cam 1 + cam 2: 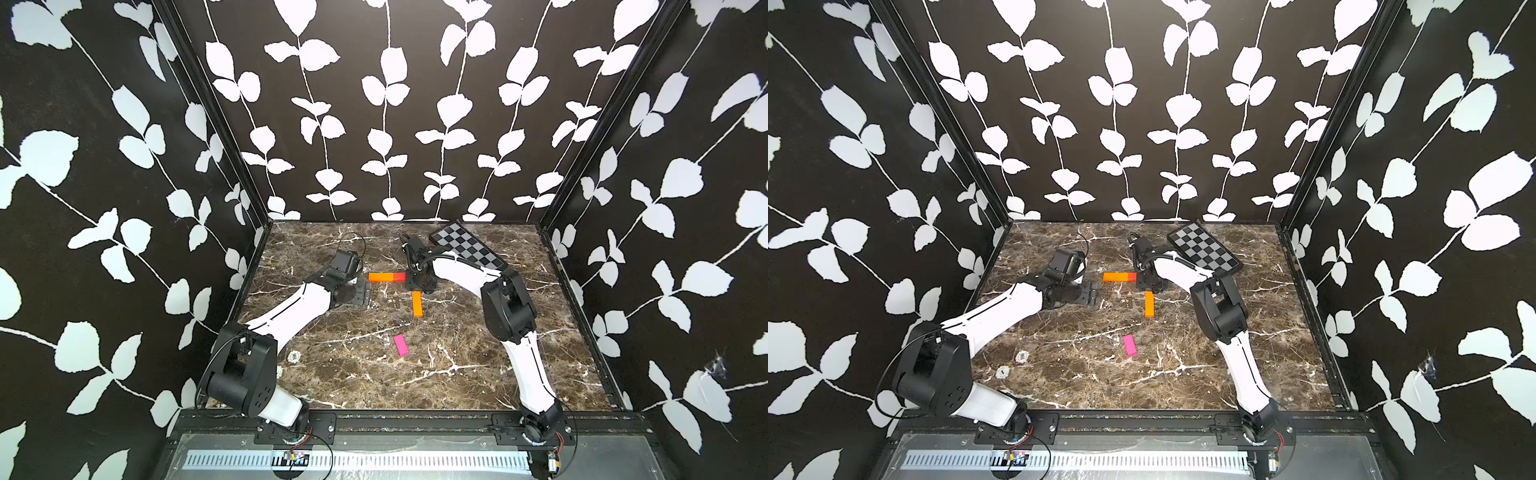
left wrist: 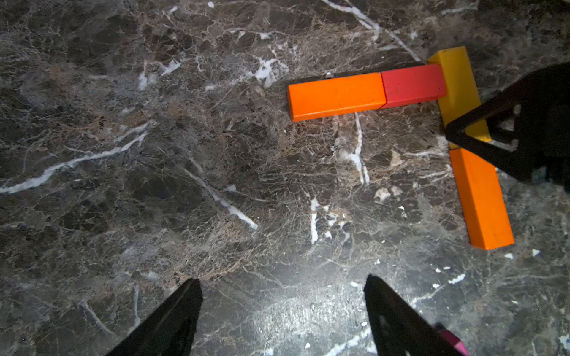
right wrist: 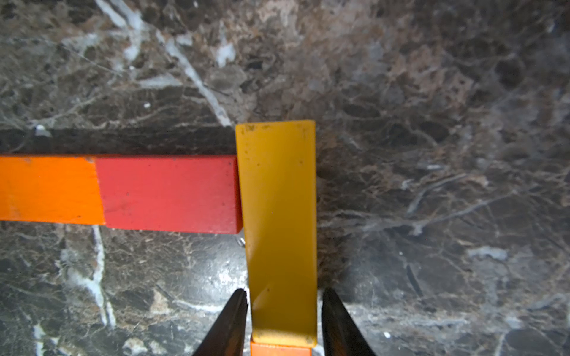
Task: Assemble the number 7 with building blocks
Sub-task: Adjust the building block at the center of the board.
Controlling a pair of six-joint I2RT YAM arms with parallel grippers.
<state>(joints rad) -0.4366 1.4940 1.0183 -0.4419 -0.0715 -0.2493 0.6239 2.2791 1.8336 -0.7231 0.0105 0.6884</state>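
An orange block [image 1: 381, 277] and a red-orange block [image 1: 399, 277] lie end to end as the top bar of the number 7. The yellow block [image 3: 279, 222] lies at right angles against the red-orange block's [image 3: 169, 194] end. A second orange block [image 1: 417, 304] continues the stem below it. My right gripper [image 3: 285, 291] straddles the yellow block's near end with a slim gap on each side; in both top views the gripper [image 1: 417, 286] hides this block. The pink block [image 1: 401, 345] lies apart, nearer the front. My left gripper [image 2: 282, 279] is open and empty, left of the top bar.
A black-and-grey checkered board [image 1: 465, 246] lies at the back right, behind the right arm. The marble table [image 1: 353, 374] is walled on three sides. A small round mark [image 1: 294, 356] sits near the left arm's base.
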